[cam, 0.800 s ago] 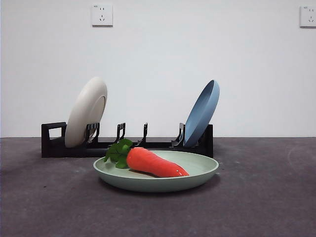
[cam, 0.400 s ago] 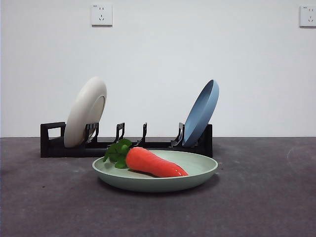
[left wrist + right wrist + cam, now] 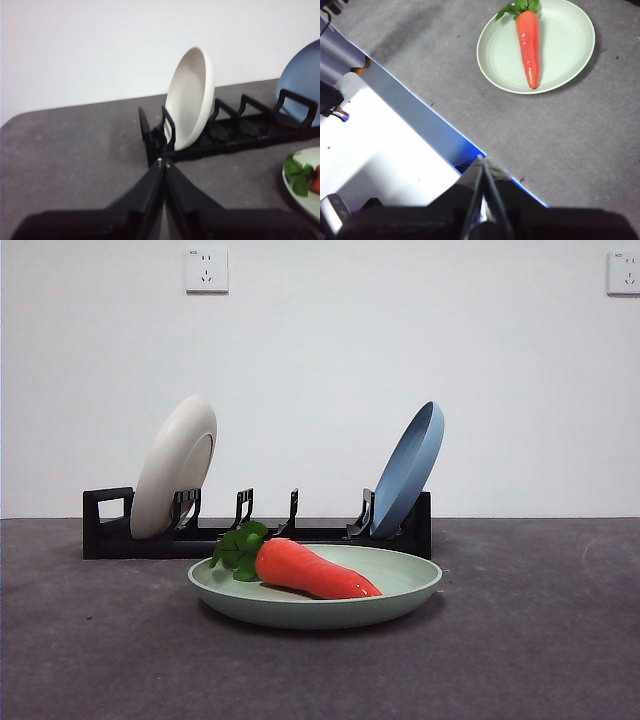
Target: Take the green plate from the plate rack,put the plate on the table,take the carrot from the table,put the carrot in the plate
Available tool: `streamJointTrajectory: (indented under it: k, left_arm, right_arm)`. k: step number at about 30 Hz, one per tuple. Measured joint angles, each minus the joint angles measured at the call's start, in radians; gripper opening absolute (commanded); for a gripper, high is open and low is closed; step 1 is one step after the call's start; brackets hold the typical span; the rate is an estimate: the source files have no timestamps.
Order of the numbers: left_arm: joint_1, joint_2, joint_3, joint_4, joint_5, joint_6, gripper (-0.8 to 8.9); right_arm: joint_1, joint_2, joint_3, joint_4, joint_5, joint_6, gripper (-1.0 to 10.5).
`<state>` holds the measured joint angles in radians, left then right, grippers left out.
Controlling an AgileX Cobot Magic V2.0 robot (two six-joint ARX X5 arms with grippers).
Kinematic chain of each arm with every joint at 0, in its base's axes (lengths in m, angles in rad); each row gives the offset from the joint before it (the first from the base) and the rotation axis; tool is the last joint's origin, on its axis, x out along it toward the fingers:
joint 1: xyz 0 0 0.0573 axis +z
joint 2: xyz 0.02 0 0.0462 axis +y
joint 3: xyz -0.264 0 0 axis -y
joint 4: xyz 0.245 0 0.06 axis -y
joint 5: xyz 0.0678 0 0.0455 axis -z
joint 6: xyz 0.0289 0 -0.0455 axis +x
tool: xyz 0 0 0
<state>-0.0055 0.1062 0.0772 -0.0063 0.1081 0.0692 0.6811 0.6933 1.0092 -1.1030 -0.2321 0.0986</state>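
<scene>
The green plate (image 3: pixel 400 585) lies flat on the table (image 3: pixel 540 640) in front of the plate rack (image 3: pixel 110 530). The carrot (image 3: pixel 312 571) rests inside it, leaves toward the rack. From high above, the right wrist view shows the green plate (image 3: pixel 565 45) with the carrot (image 3: pixel 529 42) lengthwise in it. My right gripper (image 3: pixel 482 162) is shut and empty, far from the plate. My left gripper (image 3: pixel 163 163) is shut and empty, a little way short of the plate rack (image 3: pixel 240 140); the green plate (image 3: pixel 305 192) and carrot leaves (image 3: pixel 299 175) show at that view's edge.
A cream-white plate (image 3: pixel 175 465) leans in the rack's handle end and a blue plate (image 3: pixel 410 468) leans at the other end. The table's edge, with a white and blue structure (image 3: pixel 385 150) beyond it, lies under the right arm.
</scene>
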Motion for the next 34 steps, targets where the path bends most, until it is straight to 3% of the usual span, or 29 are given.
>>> streamJointTrajectory:
  k: [20,34]
  left_arm:
    - [0.029,-0.056,-0.060,-0.170,0.026,-0.017,-0.03]
    - [0.029,-0.056,-0.060,-0.170,0.026,-0.021,-0.03]
  right_arm:
    - [0.000,0.000,0.000,0.000,0.000,0.000,0.0]
    - [0.000,0.000,0.000,0.000,0.000,0.000,0.0]
